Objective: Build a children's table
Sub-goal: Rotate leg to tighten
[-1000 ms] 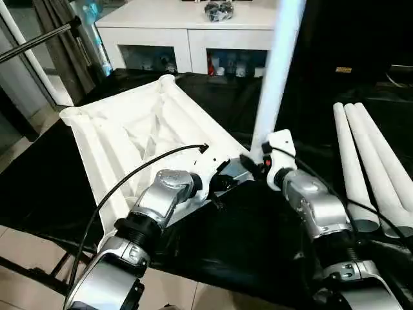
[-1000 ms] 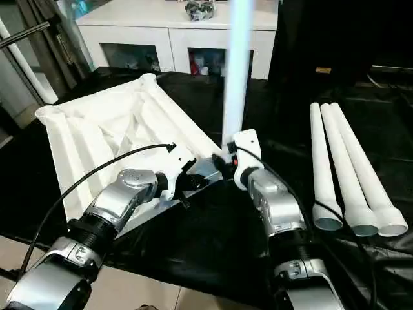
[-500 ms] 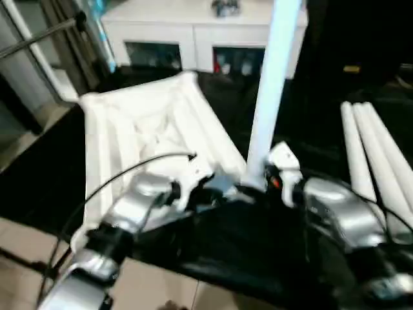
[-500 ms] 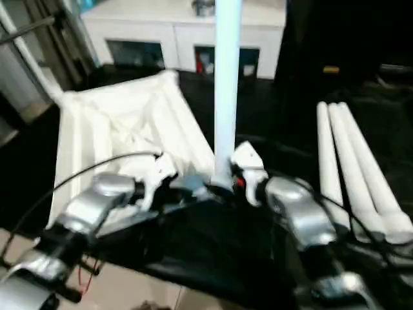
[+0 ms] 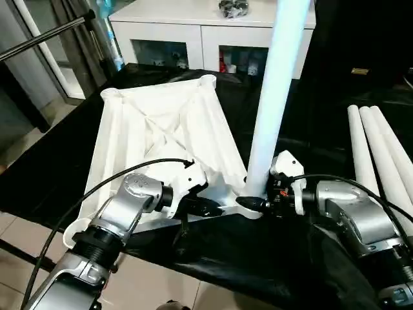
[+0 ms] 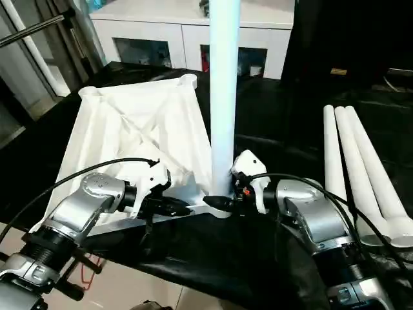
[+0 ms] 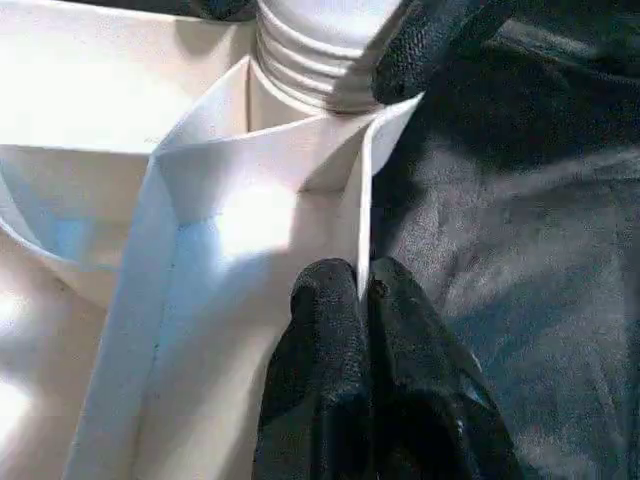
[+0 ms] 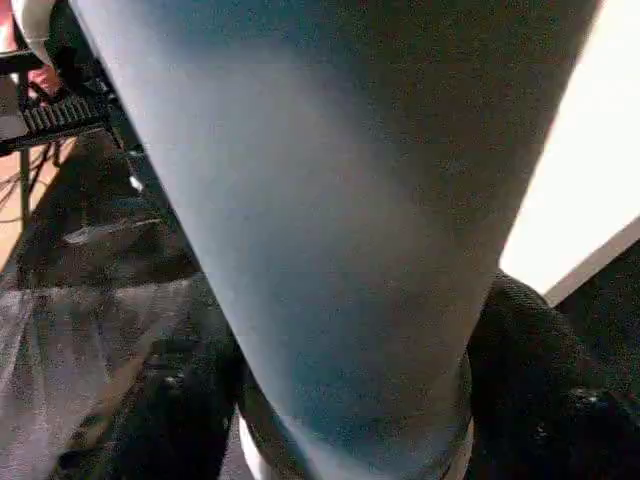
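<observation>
The white tabletop [image 5: 161,129] lies underside up on the black cloth, ribs showing. One white leg [image 5: 274,97] stands upright in its near right corner socket. My left gripper [image 5: 216,208] is shut on the thin rim of the tabletop [image 7: 240,230] just beside that socket, its fingers [image 7: 330,330] pinching the wall. My right gripper [image 5: 255,197] reaches in from the right, with its fingers [image 8: 520,360] on either side of the leg's base [image 8: 340,250], shut on it. The leg's ribbed end [image 7: 310,55] sits in the socket, with a right finger against it.
Three more white legs [image 5: 377,155] lie side by side on the cloth at the right. A white cabinet [image 5: 213,26] stands behind the table. A metal pole [image 5: 45,39] crosses the far left. The cloth's near edge [image 5: 193,271] drops to a tiled floor.
The head camera has shifted and tilted. My right forearm has swung round to reach the leg's base from the right side. The left gripper keeps its pinch on the rim.
</observation>
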